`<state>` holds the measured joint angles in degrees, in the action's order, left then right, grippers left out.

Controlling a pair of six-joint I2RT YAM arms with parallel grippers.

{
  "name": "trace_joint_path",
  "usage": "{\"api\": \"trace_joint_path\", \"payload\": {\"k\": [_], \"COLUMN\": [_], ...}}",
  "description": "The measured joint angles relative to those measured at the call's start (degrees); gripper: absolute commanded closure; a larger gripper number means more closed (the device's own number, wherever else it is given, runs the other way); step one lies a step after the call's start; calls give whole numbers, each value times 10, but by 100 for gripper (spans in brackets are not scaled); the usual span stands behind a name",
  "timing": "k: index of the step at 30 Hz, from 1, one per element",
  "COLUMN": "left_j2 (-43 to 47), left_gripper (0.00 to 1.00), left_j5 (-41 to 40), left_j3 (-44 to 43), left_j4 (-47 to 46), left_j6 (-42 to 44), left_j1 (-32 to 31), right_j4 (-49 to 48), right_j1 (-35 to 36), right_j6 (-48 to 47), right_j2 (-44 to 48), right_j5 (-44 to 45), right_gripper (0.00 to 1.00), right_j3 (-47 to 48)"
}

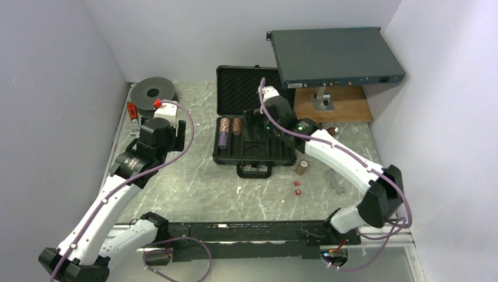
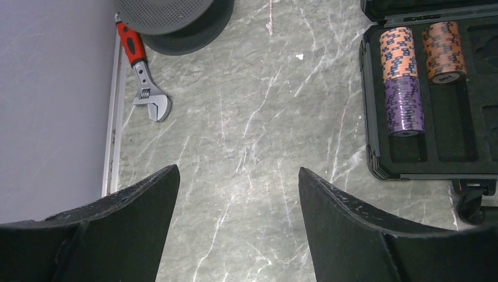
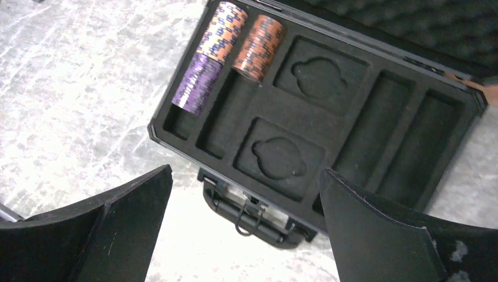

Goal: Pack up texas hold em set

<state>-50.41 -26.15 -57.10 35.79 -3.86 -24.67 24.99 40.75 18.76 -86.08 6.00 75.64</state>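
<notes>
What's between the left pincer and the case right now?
Nothing: bare tabletop separates the left pincer from the case, clearest in the left wrist view.

Left of the briefcase (image 1: 238,82), the left arm (image 1: 111,197) is white shell links between black joint housings, a purple cable (image 1: 191,136) looping alongside. Right of the briefcase, the right arm (image 1: 346,161) matches it, with a small green light (image 1: 302,124) glowing on its black wrist. The left gripper (image 2: 238,176) and right gripper (image 3: 245,170) carry matte black, wedge-shaped fingers (image 2: 346,223), lightly scuffed.

Soft, even light; table (image 3: 53,135) glares white; slight blur.
</notes>
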Motion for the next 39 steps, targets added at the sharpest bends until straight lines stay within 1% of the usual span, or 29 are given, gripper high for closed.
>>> {"api": "trace_joint_path", "payload": {"k": [6,12,16,24,28,30,33,37,39], "left_j2": [9,10,10,9,8,8,8,7,7], "left_gripper": [20,20,20,21,20,20,20,20,21], "left_j5": [4,10,13,19,19,19,19,19,19], "left_j3": [0,0,0,2,2,3,4,6,6], "left_j4": [0,-1,-6,-8,-8,-8,-9,-8,-8], "left_j6": [0,0,0,0,0,0,0,0,0], "left_j1": [0,0,0,0,0,0,0,0,0], "right_j4": [23,50,88,164,188,197,203,202,202], "right_j1": [1,1,1,0,-7,-24,-69,-124,-138], "right_j6": [17,43,65,96,110,120,135,150,156], "right_j2": [96,170,205,225,226,224,216,202,193], "right_j5": [29,71,104,171,192,197,198,182,172], "right_gripper": [2,2,1,0,1,1,2,4,6], "right_j3": [-70,-134,-167,-176,-178,-181,-193,-222,-230]}}
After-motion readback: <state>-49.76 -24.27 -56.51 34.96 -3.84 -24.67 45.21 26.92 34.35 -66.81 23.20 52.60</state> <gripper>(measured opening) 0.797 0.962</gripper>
